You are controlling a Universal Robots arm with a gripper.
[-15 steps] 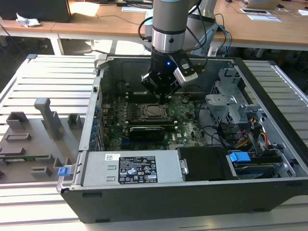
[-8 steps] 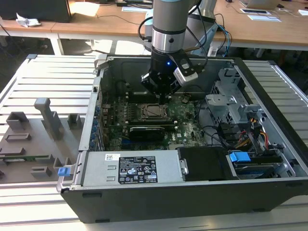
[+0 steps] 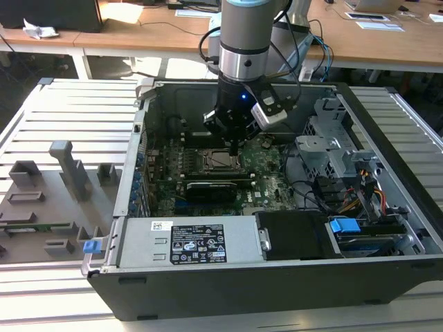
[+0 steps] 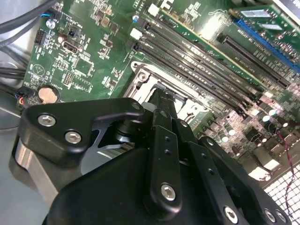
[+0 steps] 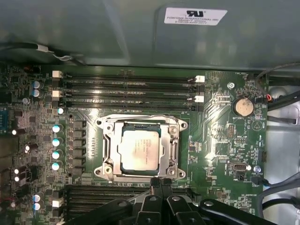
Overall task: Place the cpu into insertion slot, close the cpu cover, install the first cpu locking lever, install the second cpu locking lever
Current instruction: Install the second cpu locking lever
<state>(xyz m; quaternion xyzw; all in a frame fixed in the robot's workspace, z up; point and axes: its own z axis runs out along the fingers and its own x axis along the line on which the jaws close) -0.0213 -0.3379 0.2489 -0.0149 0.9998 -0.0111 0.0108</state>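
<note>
The cpu point(image 5: 140, 149), a silver-grey square chip, lies flat in the insertion slot point(image 5: 104, 169) on the green motherboard. The cpu cover point(image 5: 111, 140), a thin silver frame, lies down around the chip, which shows through its window. Whether the levers along the frame's sides are latched is unclear. My gripper point(image 5: 161, 182) is shut with nothing between its black fingertips, which stand at the slot's edge. In the exterior view the gripper point(image 3: 235, 149) hangs just over the slot point(image 3: 220, 161) inside the open computer case. In the second wrist view the fingers point(image 4: 161, 105) partly hide the slot point(image 4: 140, 77).
Long black memory slots point(image 5: 126, 89) run on both sides of the socket, and a coin battery point(image 5: 243, 107) sits nearby. The power supply point(image 3: 190, 242), a drive cage point(image 3: 332, 149) and loose cables point(image 3: 367, 197) crowd the case. Grey fixtures point(image 3: 66, 169) stand at the exterior view's left.
</note>
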